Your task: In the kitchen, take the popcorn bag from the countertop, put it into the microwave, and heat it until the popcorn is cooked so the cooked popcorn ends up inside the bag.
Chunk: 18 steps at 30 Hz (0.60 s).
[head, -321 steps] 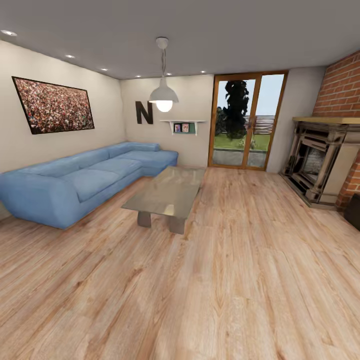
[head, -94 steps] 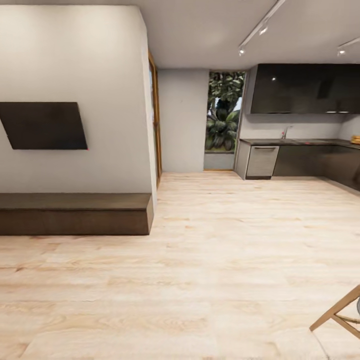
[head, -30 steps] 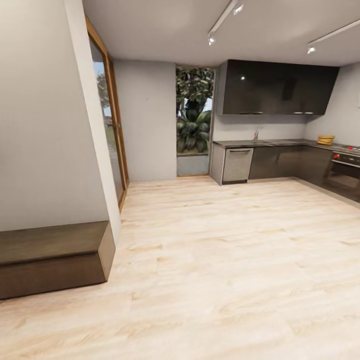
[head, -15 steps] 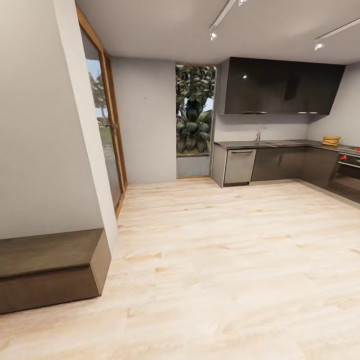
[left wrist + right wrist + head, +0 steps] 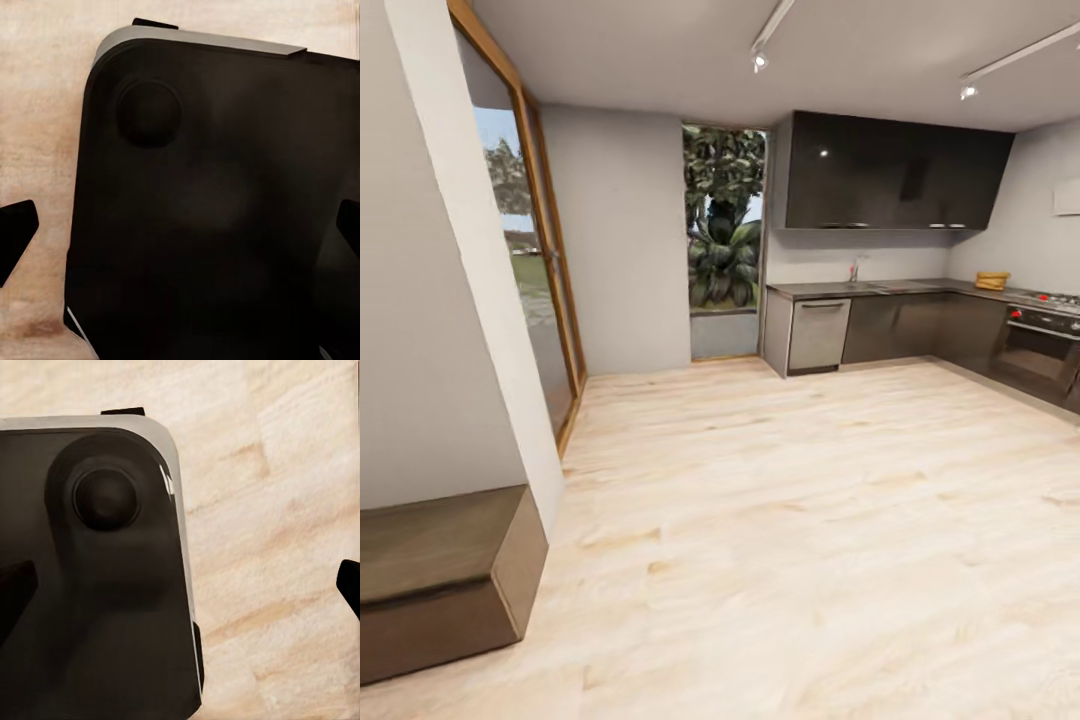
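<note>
The popcorn bag point(image 5: 992, 281), a small tan-orange shape too far off for detail, sits at the right of the head view, about a third of the way down, on the grey countertop point(image 5: 880, 288). The countertop tops dark cabinet fronts along the far wall of the kitchen point(image 5: 920, 250) and turns the corner toward the right edge of the frame. Just right of the bag lies the grey hob point(image 5: 1052, 299), with a dark steel oven point(image 5: 1038, 352) under it. Dark glossy wall cabinets point(image 5: 895, 172) hang above the counter, and a silver dishwasher front point(image 5: 819, 335) stands at its left end. Left of that, a tall window with large green plants point(image 5: 725, 225) fills the upper centre. A wood-framed glass door point(image 5: 540, 270) runs down the upper left, and a low dark bench point(image 5: 445, 575) sits at the lower left. Pale wood floor point(image 5: 810, 520) spreads across the lower half.

In the left wrist view, the left gripper point(image 5: 180, 229) points straight down at the robot's black base point(image 5: 210, 210). Its dark fingertips point(image 5: 15, 232) show at the two side edges of the frame, set wide apart with nothing between them. In the right wrist view, the right gripper point(image 5: 180, 589) also points down, over the base's rounded corner point(image 5: 97, 585) and bare floor. Its fingertips point(image 5: 13, 589) are likewise spread to the frame's sides, holding nothing. The bag is far across the room from both grippers.
</note>
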Available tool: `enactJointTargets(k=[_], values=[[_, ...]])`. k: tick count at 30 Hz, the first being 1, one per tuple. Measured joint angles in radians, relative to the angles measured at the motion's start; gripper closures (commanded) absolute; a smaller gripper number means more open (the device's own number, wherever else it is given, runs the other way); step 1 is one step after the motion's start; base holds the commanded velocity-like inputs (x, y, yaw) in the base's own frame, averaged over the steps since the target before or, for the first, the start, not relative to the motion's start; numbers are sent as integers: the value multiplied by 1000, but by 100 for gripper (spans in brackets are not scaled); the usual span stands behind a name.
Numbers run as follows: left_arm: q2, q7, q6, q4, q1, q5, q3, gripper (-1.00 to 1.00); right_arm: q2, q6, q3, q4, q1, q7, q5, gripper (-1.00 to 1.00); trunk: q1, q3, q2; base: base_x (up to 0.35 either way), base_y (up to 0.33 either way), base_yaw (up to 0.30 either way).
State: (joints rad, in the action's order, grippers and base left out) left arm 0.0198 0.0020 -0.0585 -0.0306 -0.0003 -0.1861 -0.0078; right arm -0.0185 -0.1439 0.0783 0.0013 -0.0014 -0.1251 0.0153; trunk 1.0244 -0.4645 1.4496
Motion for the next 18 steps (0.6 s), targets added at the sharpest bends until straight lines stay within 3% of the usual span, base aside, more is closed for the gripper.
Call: enactJointTargets(k=[13,18], values=[[0,-1,-1,-3,-1,-4,4,-100,0,0,0,0,0,0,0,-100,0,0,0,326,0,-289],[1,-1,9,-53,-1,-6,4,-100,0,0,0,0,0,0,0,-100,0,0,0,326,0,-289]])
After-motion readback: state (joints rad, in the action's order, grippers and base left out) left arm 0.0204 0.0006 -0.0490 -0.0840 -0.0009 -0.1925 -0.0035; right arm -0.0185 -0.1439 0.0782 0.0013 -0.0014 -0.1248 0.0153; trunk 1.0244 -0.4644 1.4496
